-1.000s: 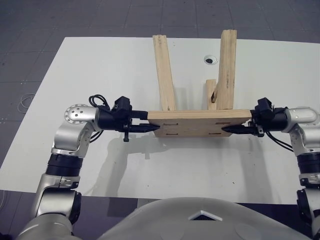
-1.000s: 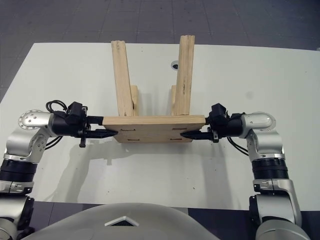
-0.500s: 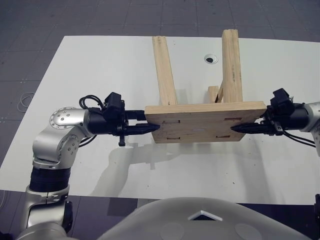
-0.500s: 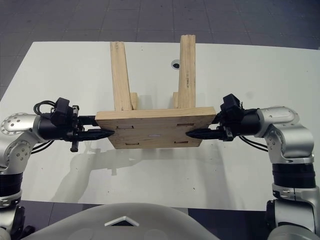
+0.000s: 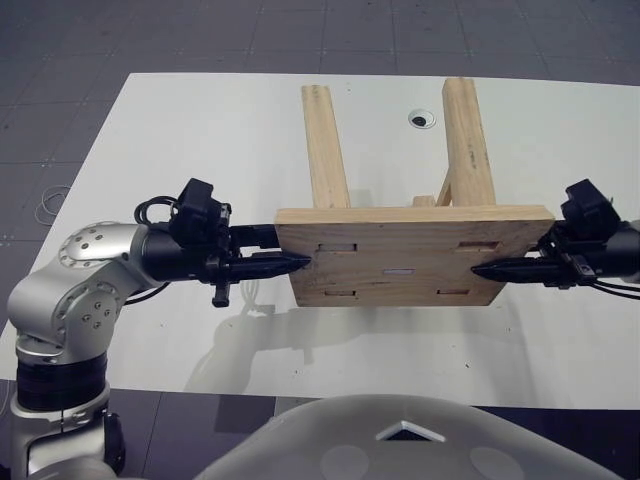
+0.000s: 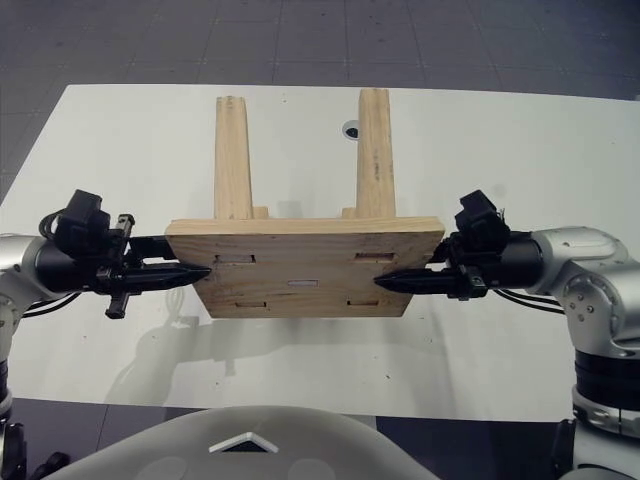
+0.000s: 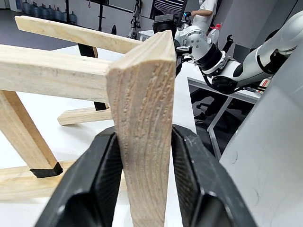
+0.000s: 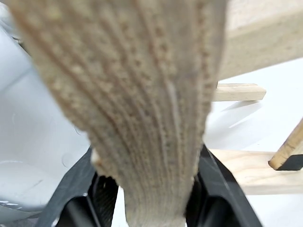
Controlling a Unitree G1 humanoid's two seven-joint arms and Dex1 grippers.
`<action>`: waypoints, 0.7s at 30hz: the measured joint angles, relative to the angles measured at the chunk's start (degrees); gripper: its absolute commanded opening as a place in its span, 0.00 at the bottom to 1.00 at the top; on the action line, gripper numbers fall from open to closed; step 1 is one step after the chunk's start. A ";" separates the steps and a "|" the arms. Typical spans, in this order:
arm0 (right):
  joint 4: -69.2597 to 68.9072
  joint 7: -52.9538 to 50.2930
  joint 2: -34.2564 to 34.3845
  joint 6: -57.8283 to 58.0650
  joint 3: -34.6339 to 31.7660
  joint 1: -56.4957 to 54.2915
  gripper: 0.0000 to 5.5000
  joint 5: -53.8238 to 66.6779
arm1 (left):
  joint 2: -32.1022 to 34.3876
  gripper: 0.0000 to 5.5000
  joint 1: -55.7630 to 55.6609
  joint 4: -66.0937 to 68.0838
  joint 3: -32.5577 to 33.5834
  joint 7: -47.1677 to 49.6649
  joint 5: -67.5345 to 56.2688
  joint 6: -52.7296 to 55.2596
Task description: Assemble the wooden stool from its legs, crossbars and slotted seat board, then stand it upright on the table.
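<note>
My left tool (image 5: 293, 262) is clamped on the left edge of the seat (image 5: 395, 255), and my right tool (image 5: 487, 270) is clamped on the right edge. In the wrist views the wood sits tight between my black fingers (image 7: 94, 189). The stool (image 6: 300, 225) looks all put together. The seat is up off the counter (image 5: 180, 130) with its flat top facing me, and the legs (image 5: 325, 150) point away from me. I cannot tell if the leg ends touch the counter. I think the job left is to stand it up. To do that well, I should turn both wrists together at the same speed, so the seat does not twist or slip out. I should squeeze hard, since I only grip thin edges. Then I should lower it slowly until all the legs sit flat, away from the hole (image 5: 421, 120). I should let go only when it does not wobble.
</note>
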 measured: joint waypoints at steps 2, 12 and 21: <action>-1.32 -1.24 -0.74 2.57 -0.37 -0.11 0.29 1.64 | 0.78 0.26 0.01 -0.25 0.72 0.23 -1.31 1.41; -3.49 -7.88 -6.06 21.96 -3.91 -7.07 0.29 15.51 | 2.87 0.26 2.36 -3.39 7.67 7.91 -16.42 8.69; -3.36 -9.75 -10.63 31.69 -4.48 -8.88 0.29 24.32 | 6.42 0.26 4.94 -6.28 11.01 15.16 -29.80 11.82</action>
